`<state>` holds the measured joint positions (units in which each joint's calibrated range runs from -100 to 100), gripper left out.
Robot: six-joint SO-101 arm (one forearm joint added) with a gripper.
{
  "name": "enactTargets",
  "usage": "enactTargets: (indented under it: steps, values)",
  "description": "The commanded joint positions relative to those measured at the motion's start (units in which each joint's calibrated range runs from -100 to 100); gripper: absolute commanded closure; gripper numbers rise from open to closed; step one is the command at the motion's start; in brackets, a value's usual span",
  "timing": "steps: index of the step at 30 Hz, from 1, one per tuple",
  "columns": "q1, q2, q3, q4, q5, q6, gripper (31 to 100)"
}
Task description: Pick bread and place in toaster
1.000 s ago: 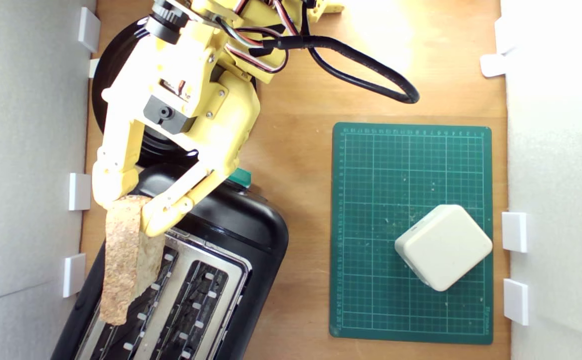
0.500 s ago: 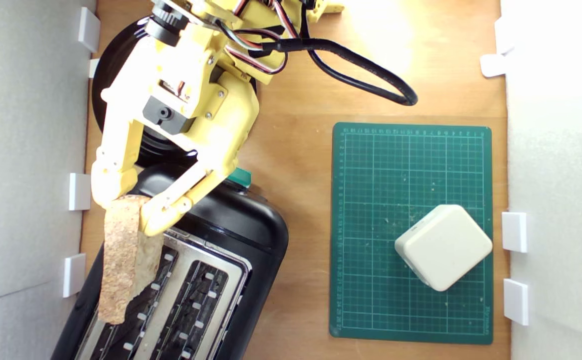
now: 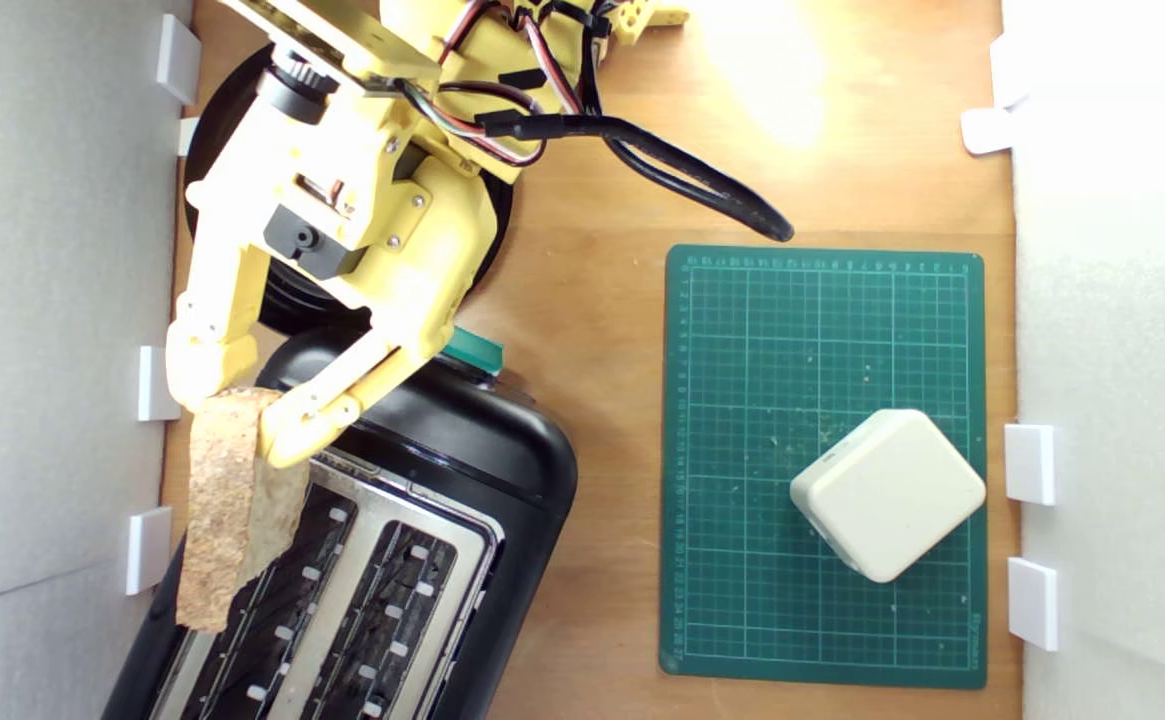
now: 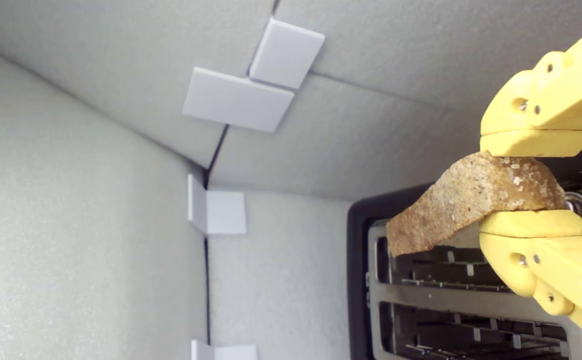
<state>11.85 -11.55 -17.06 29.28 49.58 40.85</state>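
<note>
Gripper (image 3: 232,425) jaws clamped on bread slice (image 3: 227,525) — over toaster (image 3: 482,450) edge, not slot. Could snag the rim — misaligned, tilted.

Exterior view looking straight down from overhead, taking in whole table (image 3: 592,300). Wrist view looking close along gripper (image 4: 530,177). Both showing bread (image 3: 232,510), toaster (image 3: 392,560).

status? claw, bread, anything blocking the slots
Claw shut on bread. Bread above toaster, over its edge slot, not in. Slots unobstructed.
</note>
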Motion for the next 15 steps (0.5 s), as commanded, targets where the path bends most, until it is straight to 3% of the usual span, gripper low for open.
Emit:
enactTargets:
  steps: [1,15]
  values:
    - [-0.17,-0.68,-3.14,-0.17,-1.71,-0.13,72.8]
    - [-0.57,4.64,-3.14,-0.35,-1.79,-0.13,72.8]
